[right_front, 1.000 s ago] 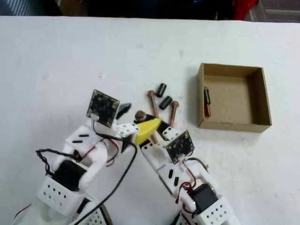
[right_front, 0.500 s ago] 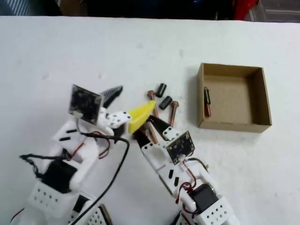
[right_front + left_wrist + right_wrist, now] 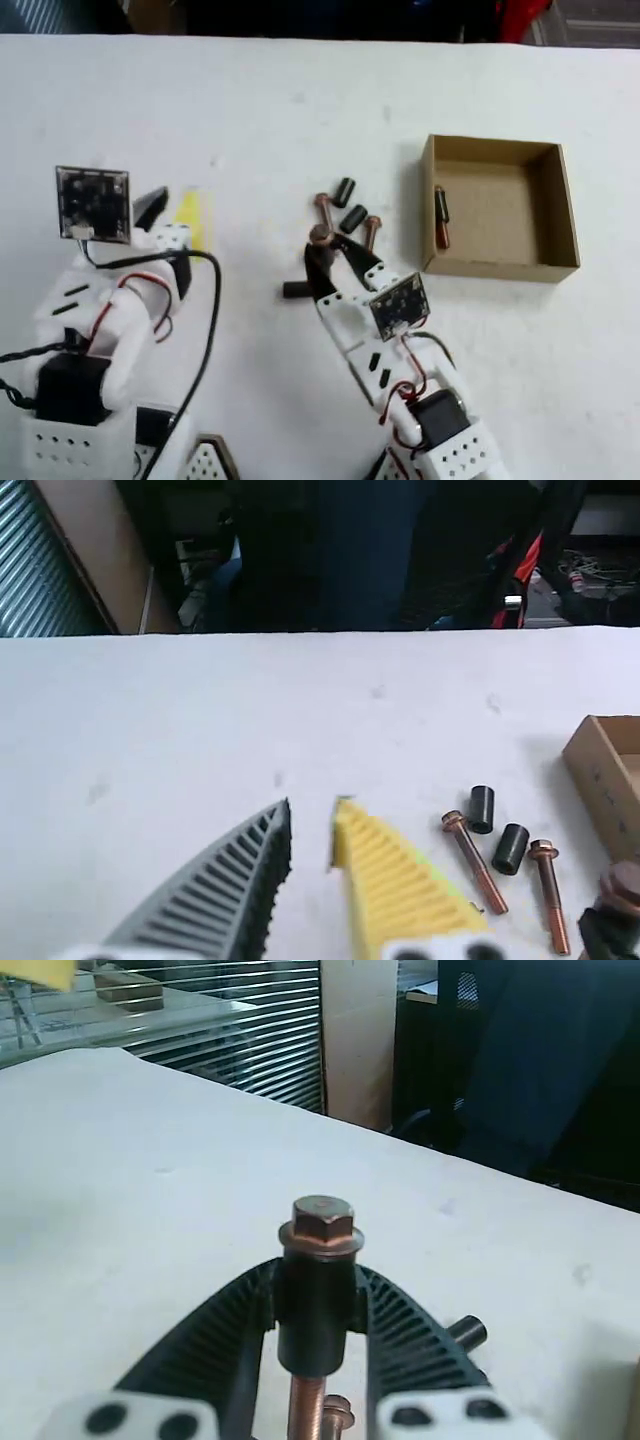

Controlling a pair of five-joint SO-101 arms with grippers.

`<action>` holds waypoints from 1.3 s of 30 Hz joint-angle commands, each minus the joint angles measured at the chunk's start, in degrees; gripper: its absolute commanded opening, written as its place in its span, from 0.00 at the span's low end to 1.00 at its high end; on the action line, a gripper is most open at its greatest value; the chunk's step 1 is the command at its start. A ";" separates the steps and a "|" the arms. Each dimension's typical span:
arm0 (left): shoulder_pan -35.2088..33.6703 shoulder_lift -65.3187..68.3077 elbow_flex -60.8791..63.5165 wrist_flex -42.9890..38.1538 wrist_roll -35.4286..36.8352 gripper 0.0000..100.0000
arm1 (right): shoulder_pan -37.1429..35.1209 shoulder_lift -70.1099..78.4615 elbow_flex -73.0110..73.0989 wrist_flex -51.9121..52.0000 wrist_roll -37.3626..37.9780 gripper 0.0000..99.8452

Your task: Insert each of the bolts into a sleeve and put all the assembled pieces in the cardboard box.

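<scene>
The right gripper (image 3: 318, 1285) pinches a sleeve (image 3: 312, 1335) with a bolt (image 3: 321, 1228) standing through it. The box (image 3: 497, 268) lies at 3 o'clock of it, with one finished piece (image 3: 441, 215) inside. I think it should carry the piece upright over the rim, then let go low. The left gripper (image 3: 311, 818), at 9 o'clock, has jaws slightly apart, empty.

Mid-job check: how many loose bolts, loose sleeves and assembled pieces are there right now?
Loose bolts: 3
Loose sleeves: 3
Assembled pieces: 2, one in the cardboard box, one in the right gripper
Total: 8
</scene>
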 commanded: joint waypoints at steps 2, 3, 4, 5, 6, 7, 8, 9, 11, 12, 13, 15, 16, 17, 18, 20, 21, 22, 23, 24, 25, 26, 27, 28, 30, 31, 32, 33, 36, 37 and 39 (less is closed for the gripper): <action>-1.10 -0.66 -2.73 6.07 -0.53 0.03 | 4.18 -0.75 0.53 0.48 1.49 0.02; -1.27 -0.66 -2.73 8.09 -0.53 0.03 | 4.88 -0.84 0.35 1.36 1.58 0.02; -1.27 -0.66 -2.55 9.76 -0.62 0.02 | 5.58 -0.84 -0.18 2.51 1.58 0.02; -1.27 -0.66 -1.58 10.46 -0.62 0.02 | 6.20 -0.84 -1.05 4.00 1.58 0.02; -1.27 -0.75 -0.35 10.55 -0.70 0.02 | 6.81 -0.84 -2.29 5.93 1.58 0.02; -1.27 -1.27 1.41 10.11 -0.70 0.02 | 7.25 -0.84 -3.78 8.31 1.58 0.02; -1.27 -2.15 3.69 9.14 -0.70 0.02 | 7.52 -0.84 -5.01 10.51 1.67 0.02; -1.27 -3.56 6.24 7.74 -0.70 0.02 | 7.52 -0.84 -6.07 12.53 2.37 0.02; -1.27 -7.60 12.22 5.10 -0.70 0.02 | 6.99 -0.75 -7.91 15.96 6.15 0.02; -1.27 -10.15 15.30 4.13 -0.70 0.02 | 6.99 -0.75 -8.62 17.19 7.65 0.02; -1.19 -12.79 18.20 3.60 -0.70 0.02 | 6.99 -0.75 -9.41 18.07 8.79 0.02; -1.10 -18.33 23.47 3.25 -1.32 0.02 | 7.34 -0.75 -10.73 19.56 8.97 0.02; -1.27 -20.88 25.14 3.69 -2.64 0.02 | 7.34 -0.75 -11.34 20.26 9.05 0.02; -1.27 -23.43 26.81 3.87 -4.04 0.02 | 7.43 -0.75 -11.87 20.97 9.23 0.02; -1.36 -25.89 28.22 4.57 -5.01 0.02 | 7.52 -0.75 -12.66 21.67 9.23 0.02; -1.36 -30.37 30.42 6.95 -5.98 0.02 | 7.60 -0.66 -14.15 23.16 9.49 0.02; -1.36 -32.31 31.47 8.00 -6.15 0.02 | 7.60 -0.66 -15.03 23.96 9.49 0.02; -1.36 -34.07 32.44 8.88 -6.24 0.02 | 7.60 -0.66 -16.00 24.92 9.58 0.02; -1.45 -35.03 32.97 9.41 -6.24 0.02 | 7.60 -0.66 -17.14 26.15 9.58 0.02; -2.07 -35.03 33.49 9.49 -6.24 0.02 | 7.60 -0.66 -18.64 27.38 9.58 0.02; -2.86 -34.86 33.76 9.41 -6.24 0.02 | 7.69 -0.57 -20.22 28.79 9.58 0.02; -3.82 -34.68 33.85 9.41 -6.24 0.02 | 8.13 -0.57 -21.80 30.11 9.58 0.02; -4.70 -34.68 33.85 9.41 -6.24 0.02 | 8.92 -0.57 -23.38 31.25 9.58 0.02; -5.32 -34.68 33.93 9.49 -6.24 0.02 | 9.80 -0.57 -25.05 32.22 9.58 0.02; -6.37 -34.68 35.16 9.49 -6.24 0.02 | 12.00 -0.48 -28.04 33.89 9.67 0.02; -6.73 -34.68 36.57 9.32 -6.33 0.02 | 12.88 -0.48 -29.45 34.42 9.67 0.02; -6.73 -34.68 38.07 8.88 -6.33 0.02 | 13.67 -0.22 -30.77 34.86 9.76 0.02; -6.99 -34.68 39.12 8.35 -6.68 0.02 | 14.37 0.57 -31.74 35.03 10.73 0.02; -8.66 -34.68 40.62 8.09 -9.67 0.02 | 15.87 6.02 -35.16 35.03 13.54 0.02; -9.19 -34.68 41.14 8.18 -9.93 0.02 | 16.48 8.57 -36.48 34.86 13.80 0.02; -9.71 -34.68 43.43 7.74 -10.20 0.02 | 17.71 14.64 -39.82 34.59 13.89 0.02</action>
